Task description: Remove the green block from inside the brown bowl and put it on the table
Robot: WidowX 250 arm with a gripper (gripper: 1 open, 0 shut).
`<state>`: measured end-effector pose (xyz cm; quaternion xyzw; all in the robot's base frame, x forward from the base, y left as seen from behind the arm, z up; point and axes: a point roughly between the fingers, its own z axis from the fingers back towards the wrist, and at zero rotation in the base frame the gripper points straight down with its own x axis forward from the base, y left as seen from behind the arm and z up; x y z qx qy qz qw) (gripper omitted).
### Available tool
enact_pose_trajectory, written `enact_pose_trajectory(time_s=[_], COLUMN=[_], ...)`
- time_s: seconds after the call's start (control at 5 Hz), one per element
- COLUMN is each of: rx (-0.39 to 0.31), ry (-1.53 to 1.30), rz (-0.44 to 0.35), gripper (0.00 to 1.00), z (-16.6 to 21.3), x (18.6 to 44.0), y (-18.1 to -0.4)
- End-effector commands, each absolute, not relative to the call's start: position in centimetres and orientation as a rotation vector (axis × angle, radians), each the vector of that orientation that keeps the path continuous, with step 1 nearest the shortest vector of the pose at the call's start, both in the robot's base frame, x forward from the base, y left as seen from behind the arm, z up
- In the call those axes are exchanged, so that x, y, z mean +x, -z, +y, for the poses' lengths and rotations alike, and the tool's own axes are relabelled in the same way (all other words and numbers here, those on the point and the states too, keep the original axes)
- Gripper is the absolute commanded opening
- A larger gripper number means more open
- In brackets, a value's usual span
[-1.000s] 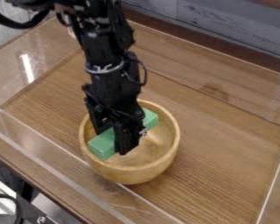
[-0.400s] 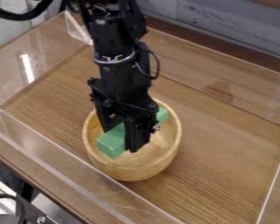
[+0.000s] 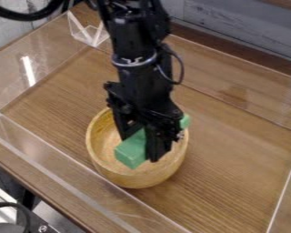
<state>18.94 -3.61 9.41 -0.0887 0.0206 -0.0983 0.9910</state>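
Observation:
The brown bowl sits on the table near its front edge. My black gripper points straight down over the right half of the bowl, shut on the green block. The block is a bright green bar that lies slantwise between the fingers. Its lower left end hangs inside the bowl and its upper right end pokes out past the fingers near the right rim. The fingers hide the block's middle. Whether the block still touches the bowl's floor cannot be told.
Clear acrylic walls run around the table's edges, close in front of the bowl and along the left. A small clear upright piece stands at the back left. Bare wood lies right of the bowl and behind it.
The gripper has moved right and slightly up, carrying the green block with it. The block has shifted from the bowl's left half toward its right rim. The bowl has shifted slightly right and back.

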Motion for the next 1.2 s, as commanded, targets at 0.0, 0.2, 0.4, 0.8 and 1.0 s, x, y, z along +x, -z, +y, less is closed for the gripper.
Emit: enact_pose_trajectory(time_s=[0.0,0.2,0.4,0.8,1.0], rx=[-0.181,-0.186,-0.193,-0.206,-0.21], ry=[0.204,0.206,0.21,0.227,0.247], rz=[-0.027,-0.035,-0.041,-0.051,-0.052], gripper=[0.0,0.0,0.0,0.0,0.0], z=[-4.8,-5.7,-6.5,-9.3,-12.4], x=[20.0,20.0,20.1,20.3,20.3], y=[-10.9,-11.0,-11.1,-10.5,-9.5])
